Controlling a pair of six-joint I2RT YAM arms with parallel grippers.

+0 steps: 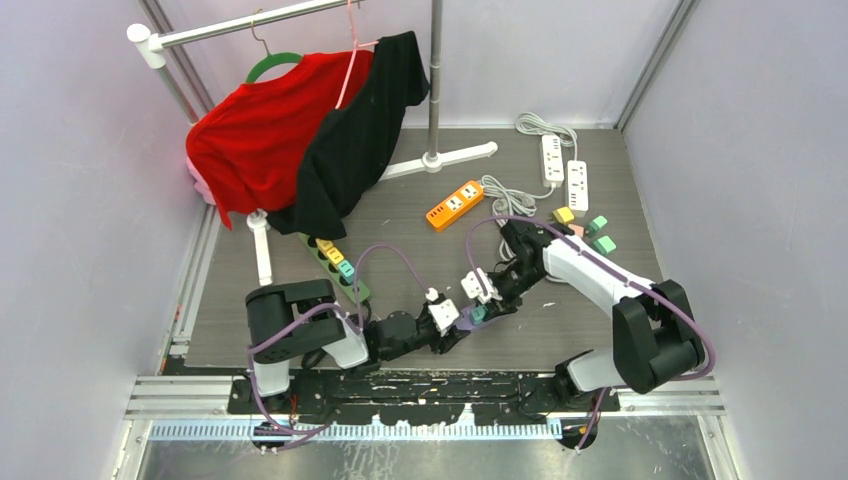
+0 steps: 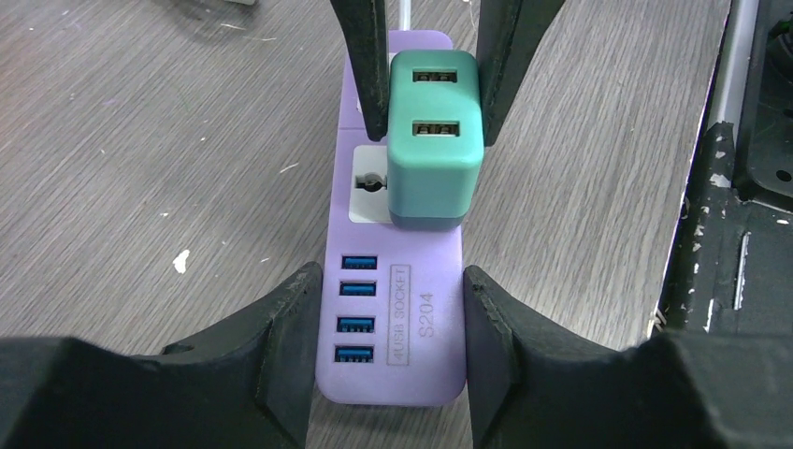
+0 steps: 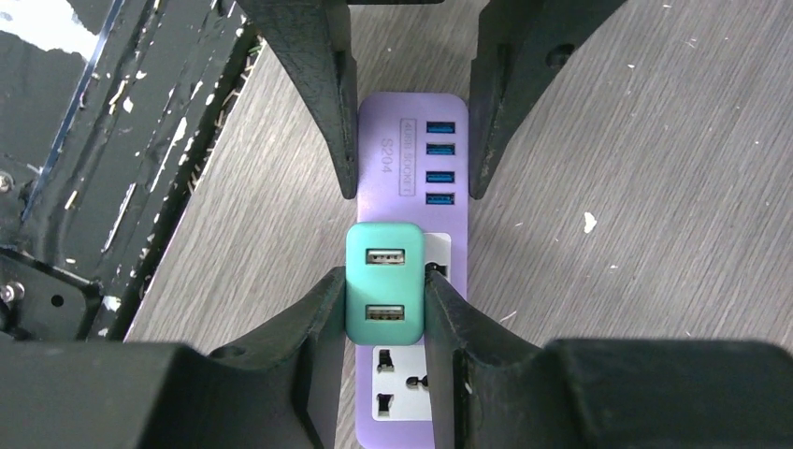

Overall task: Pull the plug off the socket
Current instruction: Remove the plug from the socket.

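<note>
— Arm bases (image 1: 268,378) at bottom edge; left gripper (image 1: 445,320) and right gripper (image 1: 480,297) meet lower centre.
— Left wrist?
— Left fingers (image 2: 281,346) clamp the purple strip (image 2: 425,369), low centre.
— Right wrist?
— Right fingers (image 3: 318,318) clamp the teal plug (image 3: 383,295), seated mid-frame.

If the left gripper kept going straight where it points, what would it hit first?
Probably the teal plug on the purple strip, gripped by the right gripper; depth is unclear.
</note>
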